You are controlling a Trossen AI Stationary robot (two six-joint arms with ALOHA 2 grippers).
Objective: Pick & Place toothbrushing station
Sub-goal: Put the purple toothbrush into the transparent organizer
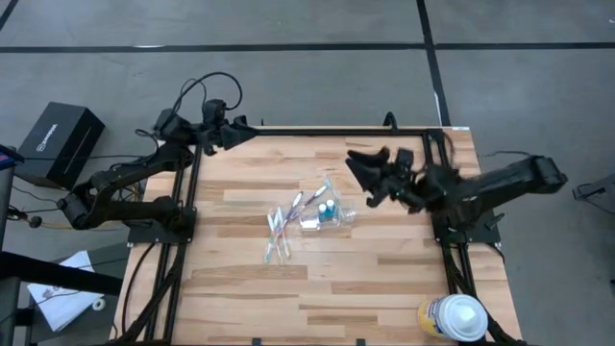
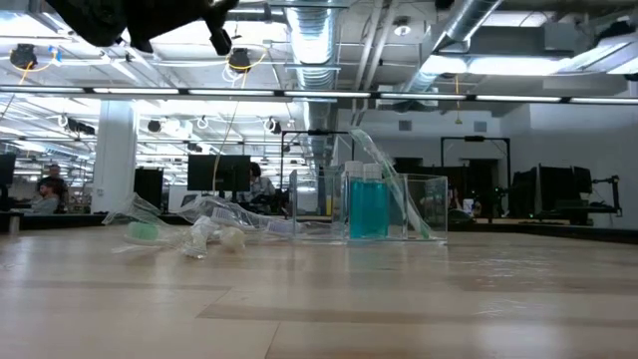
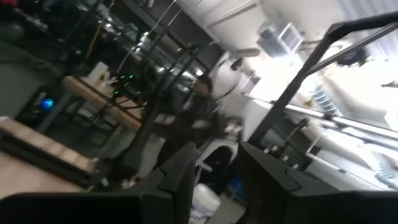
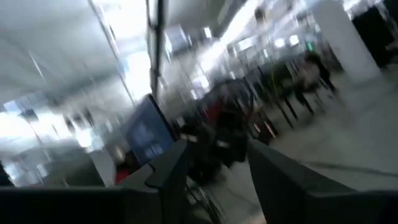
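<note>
Several thin pastel toothbrushes (image 1: 282,229) lie loose on the wooden table near its middle; they also show in the low view (image 2: 189,231). To their right a small clear cup (image 1: 338,215) rests on the table, and two blue-teal toothpaste tubes with white caps (image 1: 328,208) are at it. In the low view the tubes (image 2: 367,204) stand upright beside the cup (image 2: 419,206), and a toothbrush leans there. My right gripper (image 1: 362,170) is open and empty, raised, a little to the far right of the cup. My left gripper (image 1: 233,132) is open and empty at the table's far left corner.
A large white-and-yellow round container (image 1: 452,317) stands at the table's near right corner. A black box (image 1: 60,142) and papers lie on the floor to the left of the table. The near half of the table (image 1: 317,298) is bare wood.
</note>
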